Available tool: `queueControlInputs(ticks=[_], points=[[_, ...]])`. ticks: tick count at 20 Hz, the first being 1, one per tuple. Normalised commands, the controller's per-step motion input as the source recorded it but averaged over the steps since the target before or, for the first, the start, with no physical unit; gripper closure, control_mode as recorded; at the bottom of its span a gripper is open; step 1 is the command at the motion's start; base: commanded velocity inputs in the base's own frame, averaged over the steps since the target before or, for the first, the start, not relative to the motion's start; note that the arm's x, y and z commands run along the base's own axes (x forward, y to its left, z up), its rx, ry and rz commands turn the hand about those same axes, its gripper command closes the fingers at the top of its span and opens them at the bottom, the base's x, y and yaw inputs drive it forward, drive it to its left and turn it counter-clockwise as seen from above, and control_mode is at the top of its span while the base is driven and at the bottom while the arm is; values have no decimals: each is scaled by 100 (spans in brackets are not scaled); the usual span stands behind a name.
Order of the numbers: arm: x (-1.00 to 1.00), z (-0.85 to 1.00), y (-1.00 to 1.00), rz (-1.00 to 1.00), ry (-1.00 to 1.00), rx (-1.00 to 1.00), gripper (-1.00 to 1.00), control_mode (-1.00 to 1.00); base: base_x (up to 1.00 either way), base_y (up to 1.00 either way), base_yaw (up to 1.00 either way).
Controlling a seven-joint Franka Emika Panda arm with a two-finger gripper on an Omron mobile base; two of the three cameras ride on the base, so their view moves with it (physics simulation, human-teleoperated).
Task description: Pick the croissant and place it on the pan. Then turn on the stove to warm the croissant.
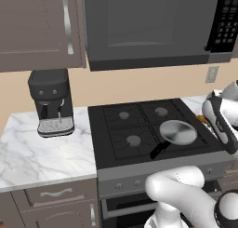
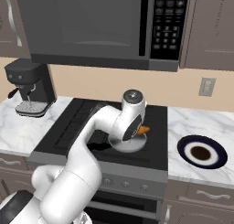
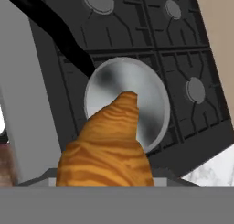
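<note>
Black stove, silver pan below; pincer apparently part-closed around croissant.

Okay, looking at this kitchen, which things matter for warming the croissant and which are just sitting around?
Part of the job:
croissant, held in the gripper
pan, on a stove burner
stove

Just lying about:
coffee machine
microwave
dark plate on the counter
wall outlet

Golden croissant aloft — above silver pan on black stove.
</note>
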Motion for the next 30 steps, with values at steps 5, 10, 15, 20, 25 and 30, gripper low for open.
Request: queueControlInputs(ticks=[5,10,15,20,25,30], points=[[0,-7,52,6,19,-4,100,-100,0,0,0],[0,-6,39,4,21,0,100,-100,0,0,0],[0,-23,9,0,10,0,100,-100,0,0,0],[0,-29,0,0,-4,3,100,-100,0,0,0],[2,-28,0,0,-11,7,100,-100,0,0,0],[12,-14,0,0,-3,6,100,-100,0,0,0]])
